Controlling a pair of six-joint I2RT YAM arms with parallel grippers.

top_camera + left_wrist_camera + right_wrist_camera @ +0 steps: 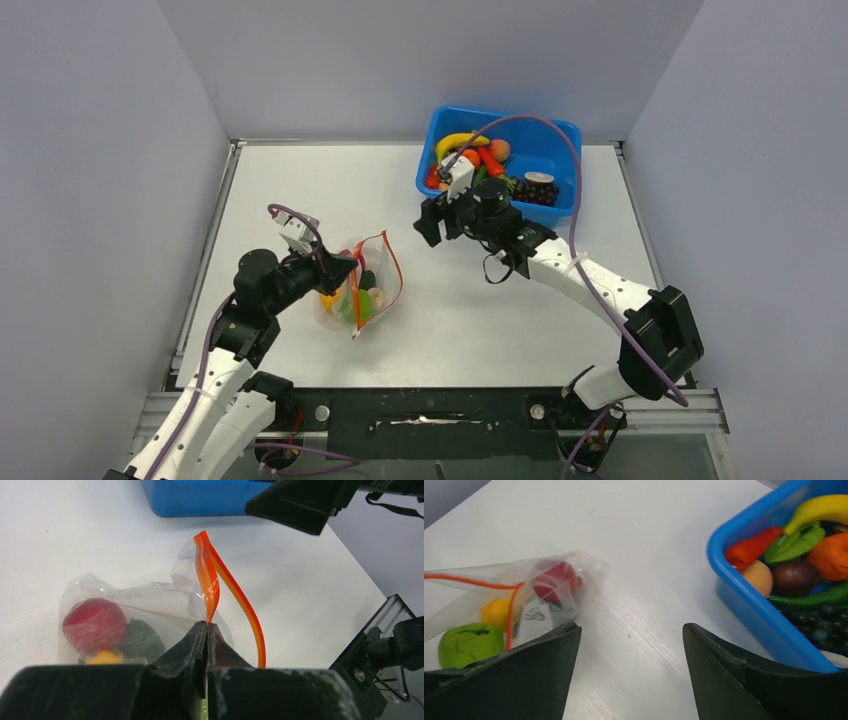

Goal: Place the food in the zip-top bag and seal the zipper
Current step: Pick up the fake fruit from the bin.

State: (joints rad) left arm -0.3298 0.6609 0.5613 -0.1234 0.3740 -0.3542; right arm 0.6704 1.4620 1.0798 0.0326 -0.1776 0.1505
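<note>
Left fingers (190,647) pressed tight together, pinching the zipper (212,580) partway along one side of the mouth. Orange strip rises from them and splits into two bands: mouth unsealed. Zip-top bag (372,262) lies on the desk (300,180), left of centre. Inside: red apple (94,625), dark green piece (142,639), yellow pepper (102,657), green round fruit (470,644). Right fingers (524,675) spread wide, empty, above the desk between bag and blue bin (744,595), which holds more toy food.

One camera overlooks the whole desk (300,180) from above; both low, close wrist cameras share the zip-top bag (150,595).
</note>
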